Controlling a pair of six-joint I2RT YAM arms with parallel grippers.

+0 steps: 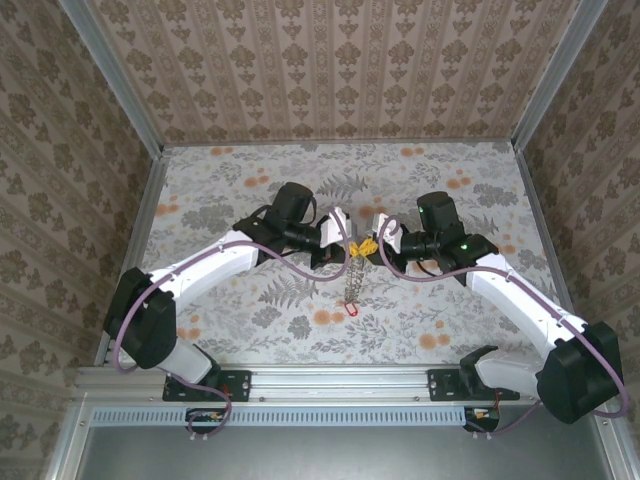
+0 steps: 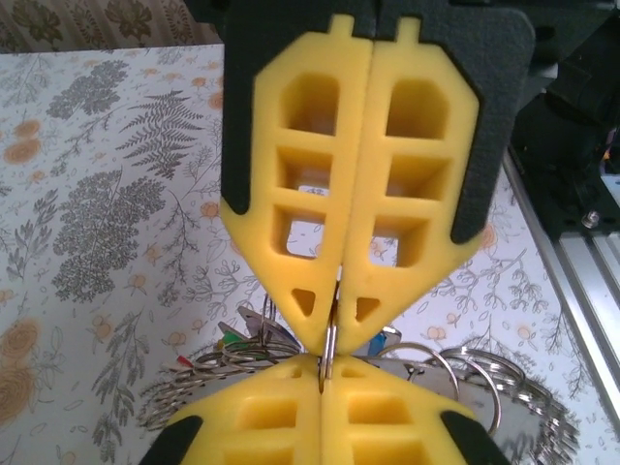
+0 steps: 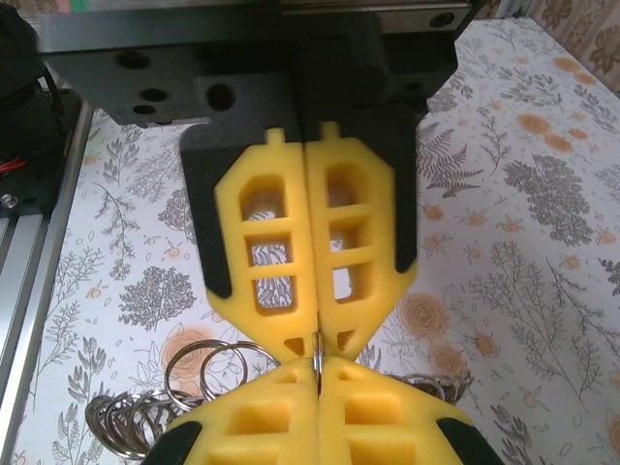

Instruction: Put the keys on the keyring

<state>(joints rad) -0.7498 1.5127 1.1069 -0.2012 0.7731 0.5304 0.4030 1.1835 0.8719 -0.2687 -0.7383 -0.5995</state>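
Observation:
Both grippers meet tip to tip over the middle of the table. My left gripper (image 1: 354, 246) (image 2: 325, 366) is shut on a thin metal ring (image 2: 330, 339) of the keyring. The right gripper (image 1: 373, 243) (image 3: 317, 368) is shut on the same ring (image 3: 316, 347) from the other side. The keyring (image 1: 352, 280) trails toward the near edge as a chain-like bunch of grey rings (image 2: 489, 383) (image 3: 199, 366). Keys sit in the bunch: a red tag (image 1: 353, 307) at its near end, and green (image 2: 232, 340), red (image 2: 181, 362) and blue (image 2: 379, 341) tags behind my left fingers.
The floral tabletop (image 1: 250, 190) is walled by patterned panels on three sides. An aluminium rail (image 1: 340, 380) carrying both arm bases runs along the near edge. Bare table lies left, right and behind the grippers.

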